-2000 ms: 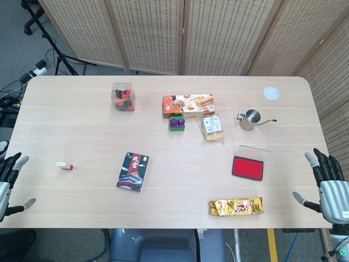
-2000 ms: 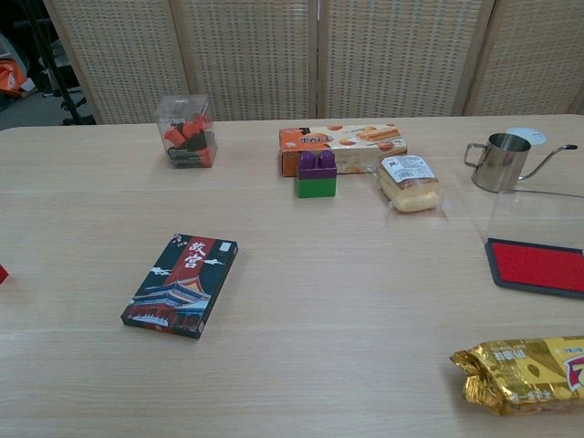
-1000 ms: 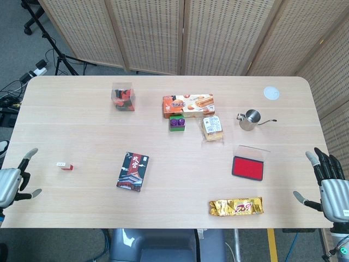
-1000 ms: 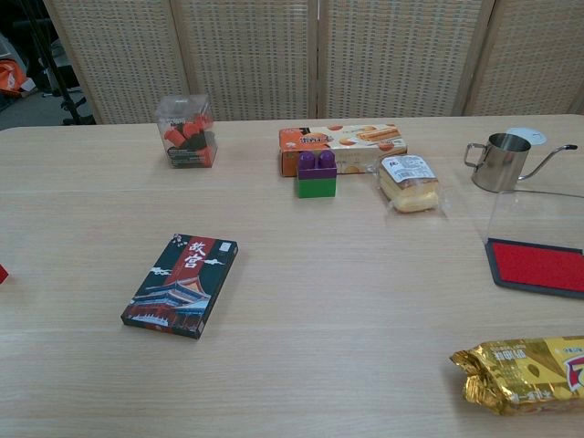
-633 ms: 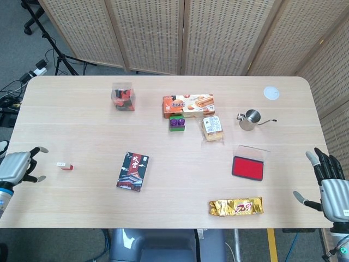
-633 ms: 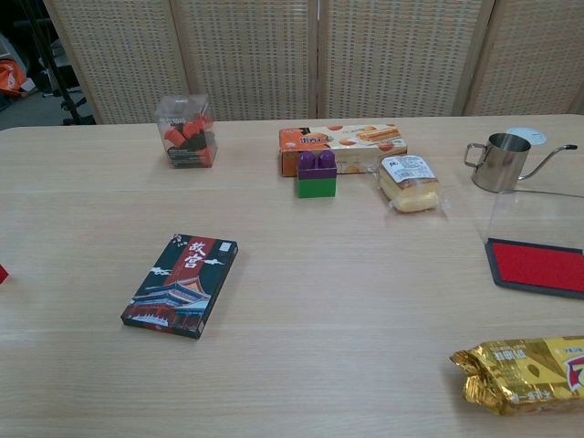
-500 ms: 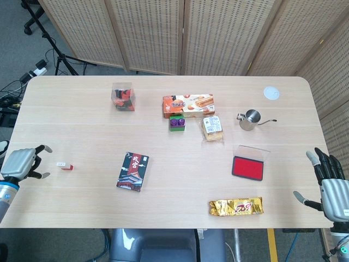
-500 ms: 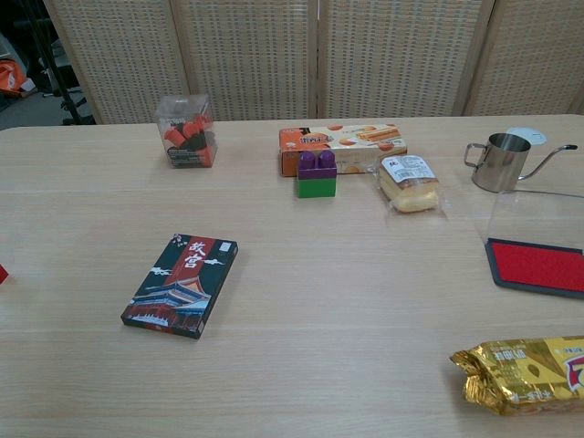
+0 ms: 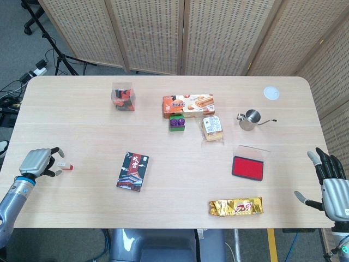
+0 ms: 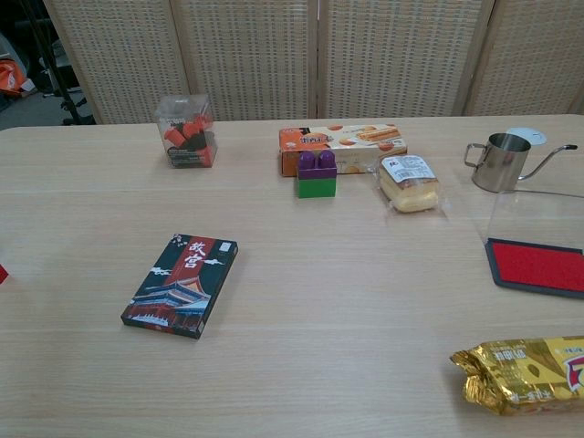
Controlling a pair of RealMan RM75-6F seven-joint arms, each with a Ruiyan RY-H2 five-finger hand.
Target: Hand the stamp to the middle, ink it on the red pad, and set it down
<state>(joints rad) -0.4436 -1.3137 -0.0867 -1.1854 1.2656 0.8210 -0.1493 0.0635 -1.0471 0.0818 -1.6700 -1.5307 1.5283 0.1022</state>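
The stamp, a small red and white block, lies near the table's left edge; the chest view shows only a red sliver of it at the frame's left border. My left hand hovers just left of it with its fingers spread towards it, the fingertips a short gap away and holding nothing. The red ink pad lies open at the right, its clear lid raised behind it. My right hand hangs off the table's right edge with its fingers spread and empty. Neither hand shows in the chest view.
A dark picture box lies between stamp and pad. A gold snack bag sits in front of the pad. Further back stand a steel pitcher, wrapped bread, a purple-green block, a biscuit box and a clear box.
My left hand has come down from beside the table's left edge and moved right until its fingertips are beside the stamp. The right hand and all objects have stayed put.
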